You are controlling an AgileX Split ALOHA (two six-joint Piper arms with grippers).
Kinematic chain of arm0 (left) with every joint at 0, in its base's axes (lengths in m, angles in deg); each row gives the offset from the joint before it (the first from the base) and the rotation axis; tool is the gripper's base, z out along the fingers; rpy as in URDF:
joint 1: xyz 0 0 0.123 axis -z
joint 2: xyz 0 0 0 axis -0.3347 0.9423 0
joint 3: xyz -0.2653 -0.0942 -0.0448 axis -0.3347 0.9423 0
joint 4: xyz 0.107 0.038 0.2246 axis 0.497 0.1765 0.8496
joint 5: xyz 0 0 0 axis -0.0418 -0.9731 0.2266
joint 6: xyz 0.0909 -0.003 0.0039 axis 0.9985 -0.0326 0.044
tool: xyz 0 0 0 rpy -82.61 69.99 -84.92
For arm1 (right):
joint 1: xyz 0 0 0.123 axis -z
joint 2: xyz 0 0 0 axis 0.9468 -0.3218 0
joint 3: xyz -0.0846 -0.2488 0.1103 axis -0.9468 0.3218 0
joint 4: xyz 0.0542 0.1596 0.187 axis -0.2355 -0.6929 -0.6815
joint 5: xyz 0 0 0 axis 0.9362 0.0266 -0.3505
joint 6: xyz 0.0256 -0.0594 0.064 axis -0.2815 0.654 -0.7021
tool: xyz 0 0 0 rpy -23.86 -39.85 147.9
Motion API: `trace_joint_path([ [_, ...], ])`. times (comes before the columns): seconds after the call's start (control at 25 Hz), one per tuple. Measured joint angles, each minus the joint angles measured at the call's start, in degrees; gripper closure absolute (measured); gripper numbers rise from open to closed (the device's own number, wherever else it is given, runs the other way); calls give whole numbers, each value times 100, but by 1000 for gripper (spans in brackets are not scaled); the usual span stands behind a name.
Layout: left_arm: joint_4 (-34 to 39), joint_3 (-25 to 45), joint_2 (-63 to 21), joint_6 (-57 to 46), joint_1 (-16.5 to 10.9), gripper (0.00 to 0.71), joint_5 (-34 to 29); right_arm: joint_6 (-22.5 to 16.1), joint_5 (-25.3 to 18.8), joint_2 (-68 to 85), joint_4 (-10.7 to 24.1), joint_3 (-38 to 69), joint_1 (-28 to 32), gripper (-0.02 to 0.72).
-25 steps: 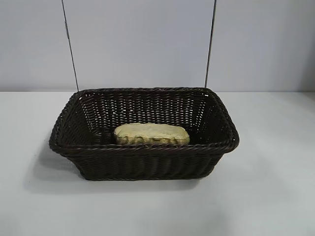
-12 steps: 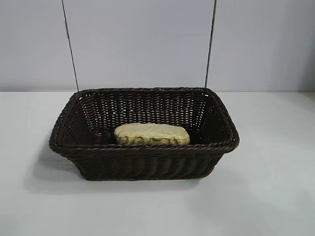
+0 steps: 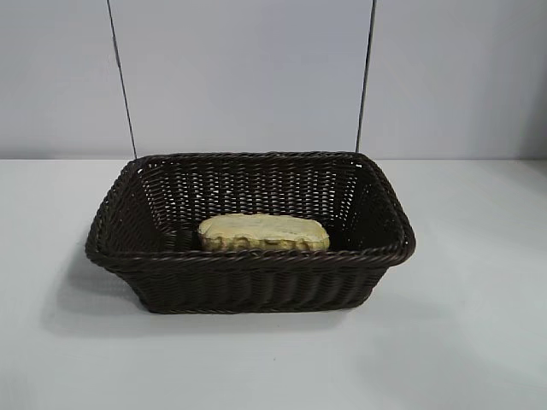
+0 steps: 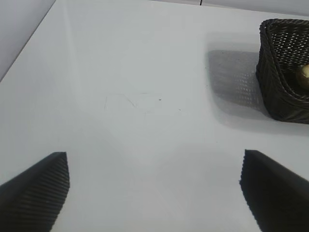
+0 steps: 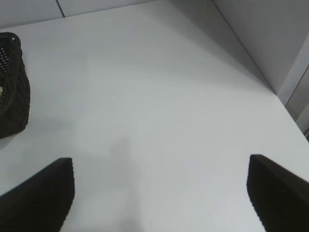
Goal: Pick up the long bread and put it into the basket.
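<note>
Where each wrist view begins, nearest the cameras: left end effector [image 4: 154, 193] and right end effector [image 5: 159, 193], both spread wide, holding nothing, poised over bare white bench [image 3: 461, 342] well apart from the load, one to each side of it. Next out, centre of bench: basket [image 3: 248, 286], dark woven wicker, upright; inside it, on the floor near the middle, long bread [image 3: 263, 232], lying flat and lengthwise. Status, judged: placement looks complete, nothing outstanding beyond the arms parking; rear wall behind, no other items.
</note>
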Motion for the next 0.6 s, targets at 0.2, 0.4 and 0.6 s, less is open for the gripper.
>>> trace_joint_path([
  [0.2,0,0,0,0,0,15,0,97,62,0,-20,69,0,8],
  [0.4,0,0,0,0,0,15,0,102,95,0,-20,69,0,8],
  [0.6,0,0,0,0,0,15,0,102,106,0,-20,69,0,8],
])
